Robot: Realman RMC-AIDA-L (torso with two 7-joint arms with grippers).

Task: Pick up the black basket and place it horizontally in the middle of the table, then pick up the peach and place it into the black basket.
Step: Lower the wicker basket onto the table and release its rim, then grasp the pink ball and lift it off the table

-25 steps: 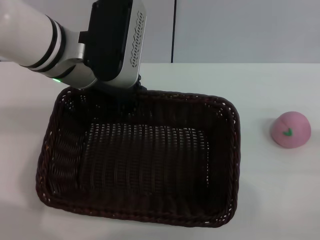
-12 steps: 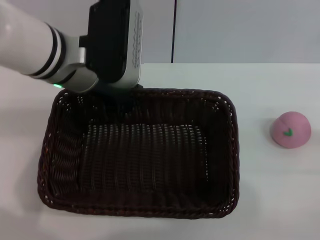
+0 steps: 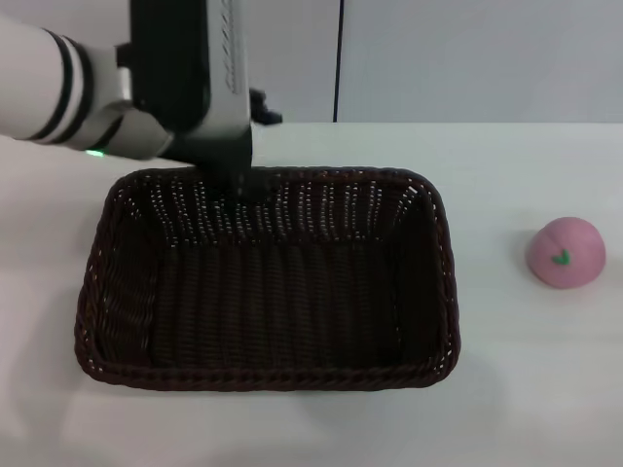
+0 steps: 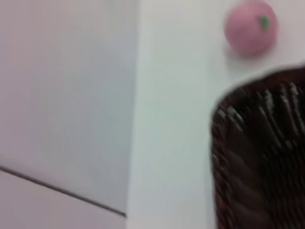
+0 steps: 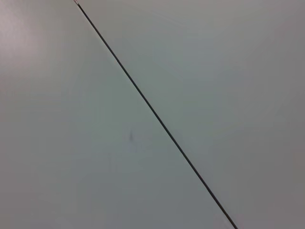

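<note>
Black basket (image 3: pixel 268 282) sits level mid-table (image 3: pixel 506 389), long side across. Left gripper (image 3: pixel 238 180) at its far rim, left of centre; grip state cannot tell, fingers hidden. Peach (image 3: pixel 566 253) on table, well right of basket, apart. Right arm unseen.

left gripper (image 3: pixel 243 180): fingers hidden behind my wrist housing at basket's far rim; grip unreadable
basket (image 3: pixel 263 282): far rim partly covered by my arm; left wrist view blurred, cut off at edge
right gripper: out of frame
</note>
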